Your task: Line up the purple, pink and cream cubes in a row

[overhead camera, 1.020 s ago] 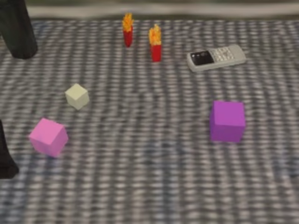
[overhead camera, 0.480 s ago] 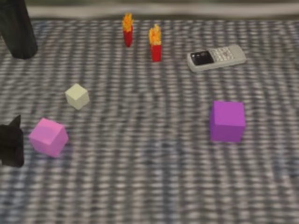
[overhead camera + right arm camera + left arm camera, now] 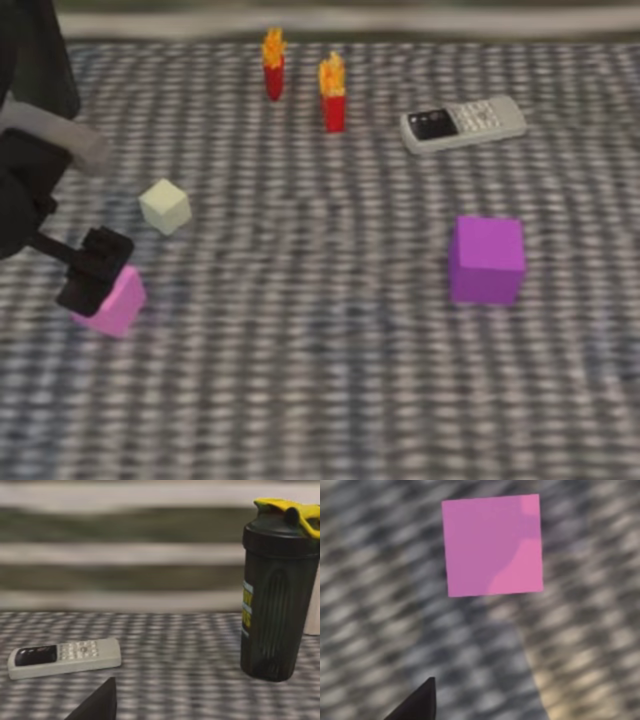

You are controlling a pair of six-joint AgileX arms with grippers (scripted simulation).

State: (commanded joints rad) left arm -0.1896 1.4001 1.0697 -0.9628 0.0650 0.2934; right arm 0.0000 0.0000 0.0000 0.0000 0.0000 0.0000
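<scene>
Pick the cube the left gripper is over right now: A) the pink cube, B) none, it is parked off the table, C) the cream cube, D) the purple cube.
A: in the top view the left gripper hangs over the pink cube near the table's left side, and the left wrist view looks straight down on that cube.

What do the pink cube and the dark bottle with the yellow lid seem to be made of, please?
Pink cube: flat matte faces, no gloss or grain, perhaps painted wood or foam. Bottle: dark ribbed wall with a soft sheen, probably plastic.
</scene>
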